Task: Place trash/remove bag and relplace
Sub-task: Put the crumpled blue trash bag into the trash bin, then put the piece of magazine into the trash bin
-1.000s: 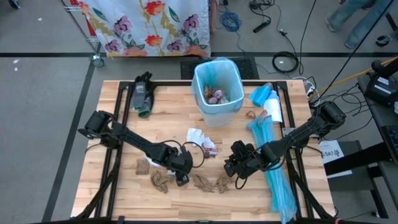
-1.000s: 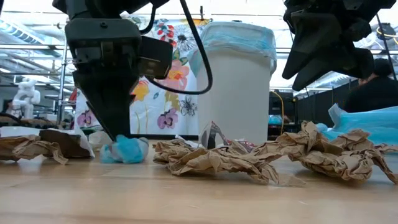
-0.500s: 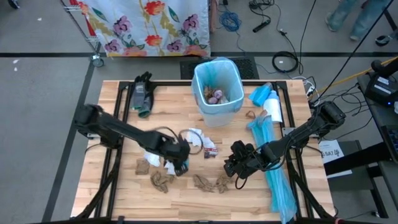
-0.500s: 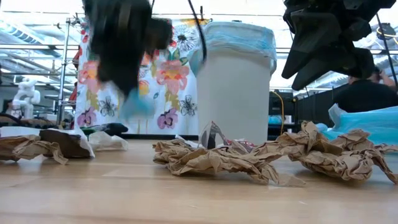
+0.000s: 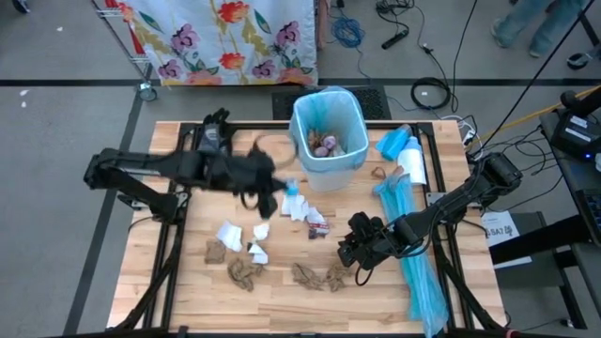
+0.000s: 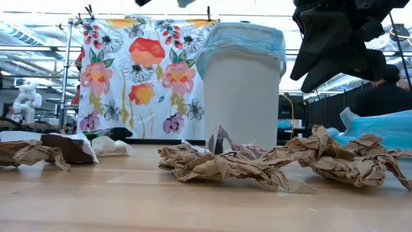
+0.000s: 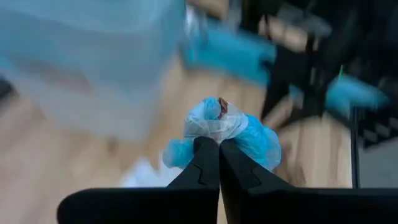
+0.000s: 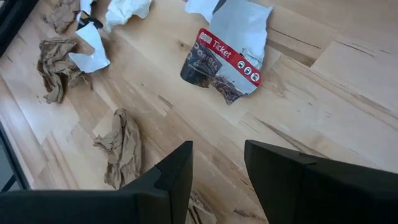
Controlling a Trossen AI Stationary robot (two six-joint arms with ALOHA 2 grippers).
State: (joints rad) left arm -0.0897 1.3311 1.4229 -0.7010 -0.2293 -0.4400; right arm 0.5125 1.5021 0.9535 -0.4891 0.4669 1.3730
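My left gripper (image 5: pixel 280 192) is high above the table, just left of and nearer than the bin (image 5: pixel 328 143), and is shut on a small blue and white wad (image 7: pixel 221 129). The white bin is lined with a light-blue bag and holds some scraps. Brown paper scraps (image 5: pixel 242 272) and white tissue (image 5: pixel 230 233) lie on the near part of the table. My right gripper (image 5: pixel 349 250) hangs open and empty over the table, near a printed wrapper (image 8: pixel 225 57). My left gripper pinches the wad's near part (image 7: pixel 214 138) between its two fingertips. The rest of the wad bulges out beyond the fingertips (image 7: pixel 205 149). The wad is lifted clear of the table, and shows at the low view's top edge (image 6: pixel 187 3).
Long light-blue plastic sheets (image 5: pixel 413 244) lie along the right side, with a blue and white roll (image 5: pixel 406 150) behind them. Dark gloves (image 5: pixel 214 141) lie at the far left. More brown scraps (image 5: pixel 319 275) lie near the front edge.
My left gripper, shut on the blue wad, has risen from the table near the front scraps and swung toward the far edge and the bin. The wad has gone from resting on the table to hanging high and clear of it.
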